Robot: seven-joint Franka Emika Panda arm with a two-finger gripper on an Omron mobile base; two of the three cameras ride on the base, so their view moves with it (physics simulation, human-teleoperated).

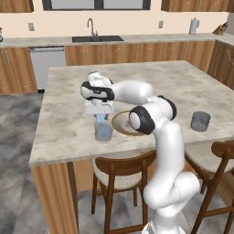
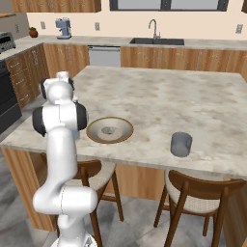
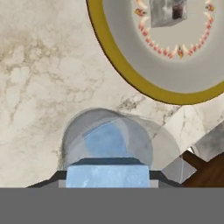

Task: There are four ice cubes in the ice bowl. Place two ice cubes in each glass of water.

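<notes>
Marble-topped and ringed by wooden cabinets, the kitchen island (image 1: 151, 75) carries the whole job. The gripper (image 1: 101, 118) hangs directly over the near-left glass of water (image 1: 103, 132), with a pale-blue ice cube (image 3: 107, 176) pinched between its fingertips — the hand view looks straight down past that cube into the tumbler, where another blue cube (image 3: 105, 140) already appears to lie. Just right of this glass sits the ice bowl (image 1: 119, 122), a wide shallow dish with a golden-brown wooden rim and a grey-tan inside; at least one greyish translucent cube (image 3: 167, 12) rests near its centre. The second glass (image 1: 200, 121) stands well apart toward the island's right edge, and whether it holds any ice cannot be told.

The cubes look tiny, rigid and likely slick — a firm squeeze across two flat opposite faces would suit them best. The glasses are short, clear, grey-blue cylinders that probably tip if their rims are knocked, so any release is best made centred above the mouth. Two wooden chairs (image 1: 119, 171) with pale seats are tucked under the near side.
</notes>
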